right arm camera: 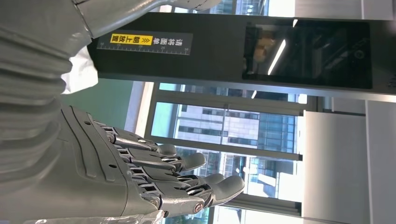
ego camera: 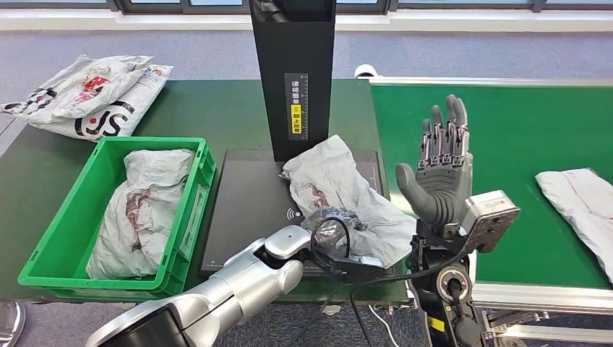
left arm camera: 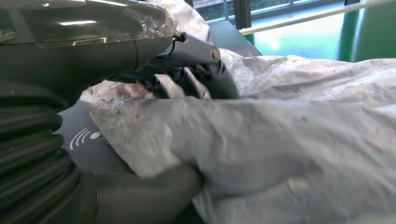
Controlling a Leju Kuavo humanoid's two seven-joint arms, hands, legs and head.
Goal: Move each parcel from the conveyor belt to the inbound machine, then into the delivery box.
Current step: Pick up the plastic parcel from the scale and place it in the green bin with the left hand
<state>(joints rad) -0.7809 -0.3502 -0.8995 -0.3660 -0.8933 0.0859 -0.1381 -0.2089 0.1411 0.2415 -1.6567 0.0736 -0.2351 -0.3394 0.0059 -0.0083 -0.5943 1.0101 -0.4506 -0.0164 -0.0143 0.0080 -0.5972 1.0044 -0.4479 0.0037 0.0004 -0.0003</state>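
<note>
The left hand (ego camera: 334, 233) is down on the crumpled white parcel (ego camera: 340, 195), which lies on the black scan plate of the inbound machine (ego camera: 246, 210), right beside its dark upright column (ego camera: 293, 72). In the left wrist view the thumb (left arm camera: 154, 196) sits under a fold of the bag and the fingers (left arm camera: 187, 81) press in from above, so that hand grips the parcel. The right hand (ego camera: 439, 173) stands upright beside the machine, palm open, fingers straight and apart, holding nothing. On the left of the bench (ego camera: 209, 108), the green delivery box (ego camera: 184, 217) already holds one white parcel (ego camera: 141, 210). More bags (ego camera: 94, 94) are piled at the bench's far left corner. Another white parcel (ego camera: 582, 206) lies on the green conveyor belt (ego camera: 520, 130).
</note>
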